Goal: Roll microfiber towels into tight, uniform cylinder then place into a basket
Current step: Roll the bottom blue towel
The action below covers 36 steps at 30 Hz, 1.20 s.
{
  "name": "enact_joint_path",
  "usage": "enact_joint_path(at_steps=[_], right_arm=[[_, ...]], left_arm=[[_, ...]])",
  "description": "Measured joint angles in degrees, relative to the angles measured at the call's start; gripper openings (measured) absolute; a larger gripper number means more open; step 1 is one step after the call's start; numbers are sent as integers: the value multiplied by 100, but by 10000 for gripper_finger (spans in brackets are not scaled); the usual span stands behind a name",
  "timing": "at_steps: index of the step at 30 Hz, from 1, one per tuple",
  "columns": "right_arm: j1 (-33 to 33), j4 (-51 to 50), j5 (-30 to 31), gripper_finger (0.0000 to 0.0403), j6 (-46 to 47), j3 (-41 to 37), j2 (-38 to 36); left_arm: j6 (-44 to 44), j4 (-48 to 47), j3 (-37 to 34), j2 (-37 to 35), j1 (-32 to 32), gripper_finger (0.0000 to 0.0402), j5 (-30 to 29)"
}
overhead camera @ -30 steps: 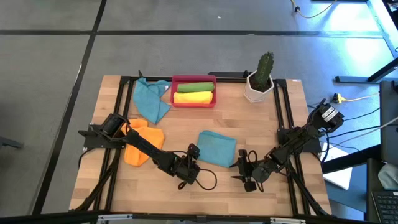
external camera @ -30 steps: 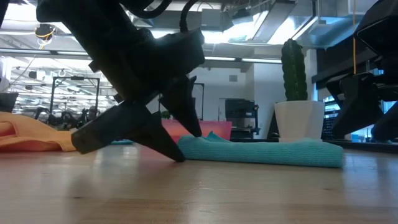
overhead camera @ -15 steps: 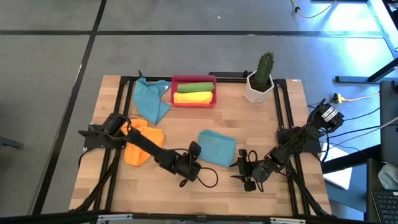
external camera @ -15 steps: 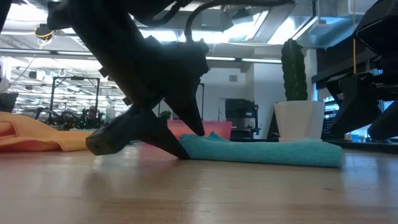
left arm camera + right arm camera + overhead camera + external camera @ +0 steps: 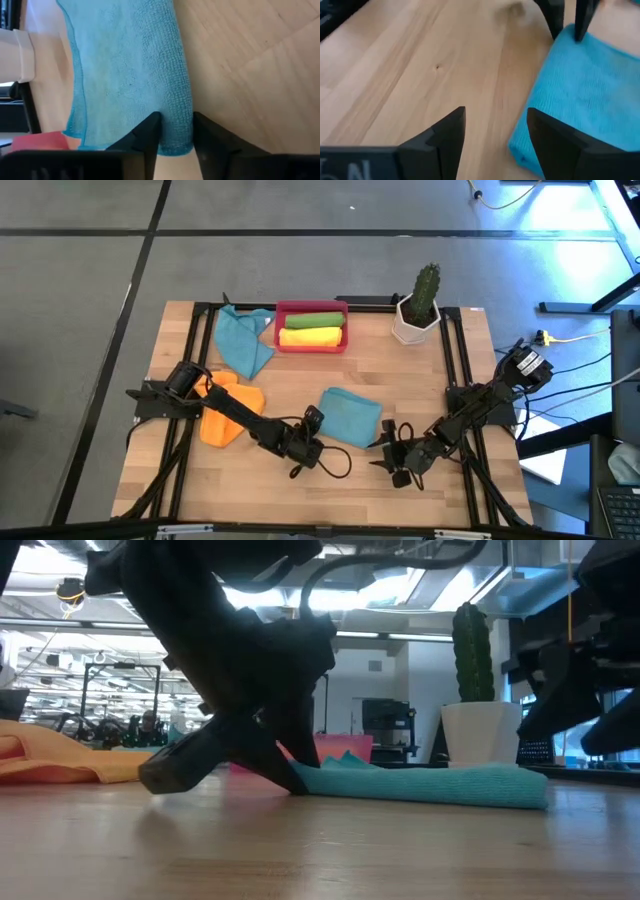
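A folded teal towel (image 5: 350, 417) lies flat on the table's middle. My left gripper (image 5: 314, 423) is at its near left corner, shut on the towel's near edge. My right gripper (image 5: 385, 452) stands open just above the towel's near right corner (image 5: 520, 150), which shows between its fingers in the right wrist view. The red basket (image 5: 312, 311) at the far edge holds a green roll (image 5: 312, 320) and a yellow roll (image 5: 310, 337). A loose teal towel (image 5: 243, 342) and an orange towel (image 5: 225, 412) lie on the left. My left gripper pinches the teal towel's thick folded near edge (image 5: 176, 125) at its left end, between the two fingers (image 5: 150, 132). The fingers slant down from the table's left and point along that edge. The towel lies flat on the table.
A white pot with a cactus (image 5: 417, 308) stands at the far right, beside the basket. Bare wood (image 5: 350, 490) lies between the teal towel and the near edge. The black frame rails (image 5: 455, 350) run along the table's sides.
My left gripper has edged toward the towel and its fingers have closed in on the towel's near edge. My right gripper has rolled a little about its own line while staying in place. The towel has not moved.
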Motion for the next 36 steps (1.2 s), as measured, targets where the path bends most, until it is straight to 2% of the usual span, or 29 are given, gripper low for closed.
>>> enact_joint_path(at_steps=[7, 16, 23, 28, 36], right_arm=[[0, -1407, 387, 213, -303, 679, 255], [18, -2582, 910, 213, -204, 1419, 1107], [17, -3028, 1351, 210, -212, 1678, 1402], [11, -3222, 1486, 180, -111, 1672, 1422], [-7, -3613, 1530, 123, 277, 1664, 1416]], left_arm=[[-137, -1, -2, 0, 9, 65, 81], [-143, 49, -4, 0, 11, 62, 87], [-177, 69, -4, 0, 11, 62, 87], [-542, 74, -4, -2, 44, 62, 152], [-587, 84, 0, -7, 79, 60, 224]])
